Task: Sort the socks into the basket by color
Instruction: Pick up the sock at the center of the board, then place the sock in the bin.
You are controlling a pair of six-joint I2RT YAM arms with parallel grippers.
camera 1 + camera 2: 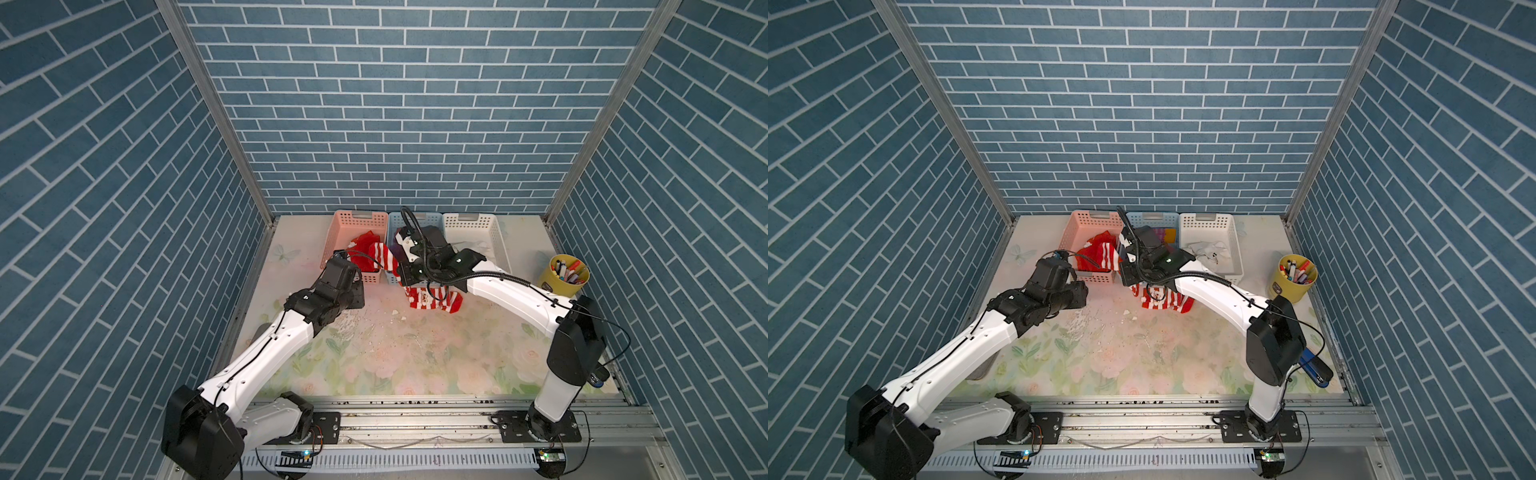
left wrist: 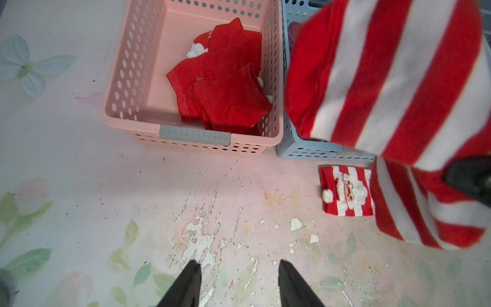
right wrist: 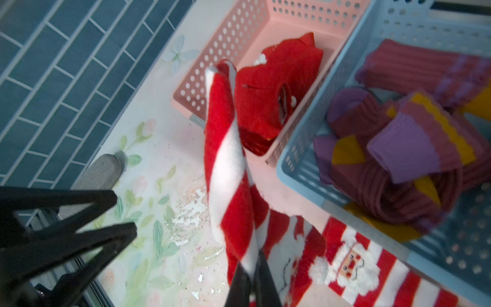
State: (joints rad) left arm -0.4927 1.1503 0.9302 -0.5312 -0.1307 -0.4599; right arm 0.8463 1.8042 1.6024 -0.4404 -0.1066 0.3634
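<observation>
Aloft, right hand [image 3: 251, 268] pinches striped sock [image 3: 228, 159] near pink basket's [image 3: 231, 40] corner.

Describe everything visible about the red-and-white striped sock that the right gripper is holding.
The striped sock looks like soft, fuzzy fabric with broad red and white bands, twisted along its length. The right gripper pinches one end between its shut fingers and holds the sock raised off the table. In a top view it shows by the front edges of the pink basket and the blue basket. Nothing else clearly touches it.
</observation>
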